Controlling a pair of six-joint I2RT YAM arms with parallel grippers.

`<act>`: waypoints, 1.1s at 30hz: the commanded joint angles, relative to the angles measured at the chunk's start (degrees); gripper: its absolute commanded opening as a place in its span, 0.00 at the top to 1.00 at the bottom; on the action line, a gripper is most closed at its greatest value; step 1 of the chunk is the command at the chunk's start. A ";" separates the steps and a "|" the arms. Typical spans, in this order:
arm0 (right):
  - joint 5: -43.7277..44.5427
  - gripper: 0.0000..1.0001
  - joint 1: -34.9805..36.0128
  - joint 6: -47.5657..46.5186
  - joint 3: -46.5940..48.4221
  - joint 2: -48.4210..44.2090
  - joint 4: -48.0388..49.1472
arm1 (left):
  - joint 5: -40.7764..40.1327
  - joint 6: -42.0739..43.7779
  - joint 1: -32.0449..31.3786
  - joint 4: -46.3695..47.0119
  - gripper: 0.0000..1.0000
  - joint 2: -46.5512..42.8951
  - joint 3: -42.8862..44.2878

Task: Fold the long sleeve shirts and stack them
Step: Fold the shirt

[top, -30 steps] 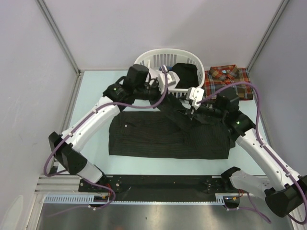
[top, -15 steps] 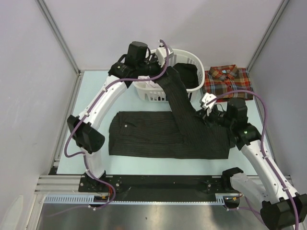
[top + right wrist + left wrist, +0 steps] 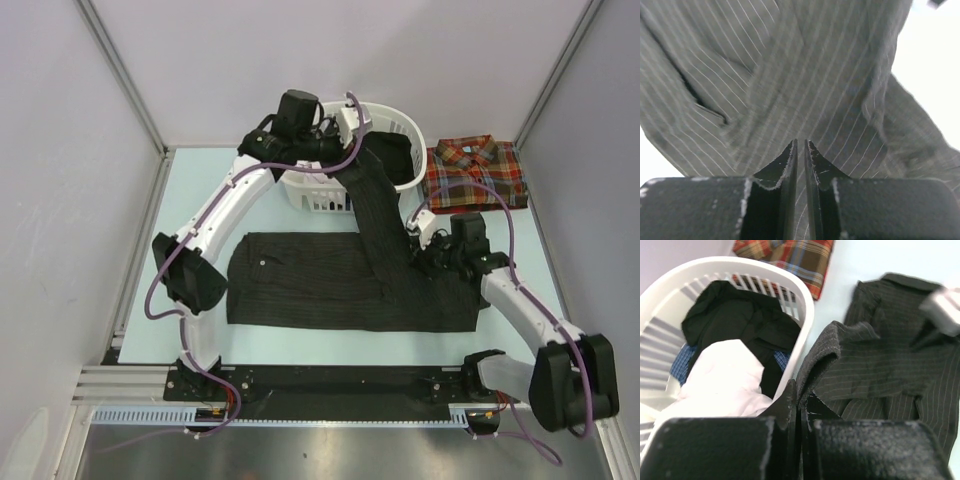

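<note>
Shirts outside basket [image 3: 403, 124]: two. One pinstripe shirt [image 3: 320, 285] in front of basket, one plaid shirt [image 3: 475, 170] right of it. Baskets: one. Inside basket, three visible: black garment [image 3: 740, 315], white garment [image 3: 727, 370], blue garment [image 3: 682, 365].

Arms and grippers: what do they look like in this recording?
Both arms have white link shells, black joints and looping purple cables: left arm, right arm. The left gripper and right gripper have black, grainy, wedge-shaped fingers.

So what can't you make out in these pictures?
Right wrist view: whether the right gripper grips the pinstriped shirt; its fingertips cover the contact.
Left wrist view: the plaid shirt, cut off by the top edge.
Same view: the blue garment in the basket, buried under other clothes.
</note>
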 commanded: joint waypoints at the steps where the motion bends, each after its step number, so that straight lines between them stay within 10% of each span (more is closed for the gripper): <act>1: 2.69 0.85 -1.74 1.74 3.27 5.33 1.61 | 6.90 8.15 -0.12 -0.27 1.00 -6.70 -7.35; 18: 0.41 0.87 -6.93 4.03 8.63 12.19 -13.77 | 11.30 62.98 2.86 -14.42 1.00 -28.33 -52.62; 33: 0.23 0.94 -16.07 -8.52 9.34 8.07 -26.34 | 10.95 90.15 15.08 -17.13 1.00 -28.34 -61.00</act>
